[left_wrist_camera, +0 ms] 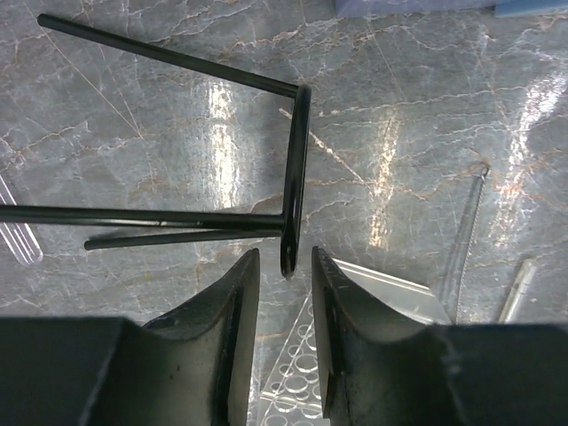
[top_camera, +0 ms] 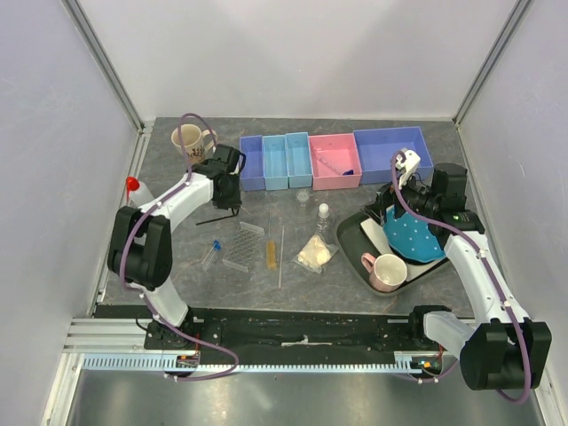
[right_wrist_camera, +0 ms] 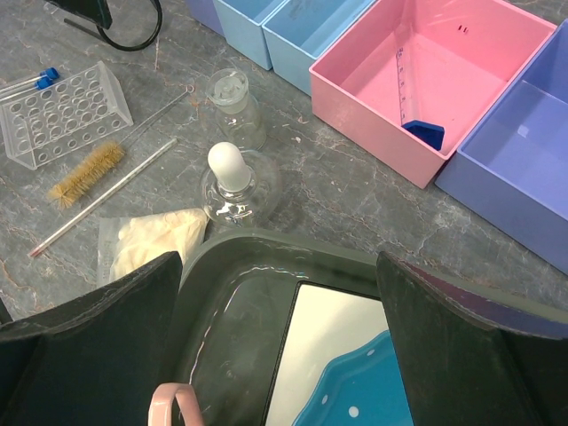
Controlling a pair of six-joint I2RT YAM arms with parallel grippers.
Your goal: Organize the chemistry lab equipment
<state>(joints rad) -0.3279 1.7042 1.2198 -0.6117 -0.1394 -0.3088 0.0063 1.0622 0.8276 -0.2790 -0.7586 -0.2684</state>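
Right now the left fingers (left_wrist_camera: 232,311) sit slightly apart around the edge of the black wire ring (left_wrist_camera: 295,169) lying on the bench (left_wrist_camera: 399,142); the right fingers (right_wrist_camera: 98,355) hang spread wide above the tray (right_wrist_camera: 222,302).

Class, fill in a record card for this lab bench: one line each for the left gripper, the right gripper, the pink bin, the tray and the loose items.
Left gripper: open, tips at the near edge of the black wire ring
Right gripper: open wide, above the rim of the dark tray
Pink bin: holds a clear stick and a small blue piece
Tray load: blue dotted plate, pink mug
Loose items: clear rack, brush, whitish bag, white-capped bottle
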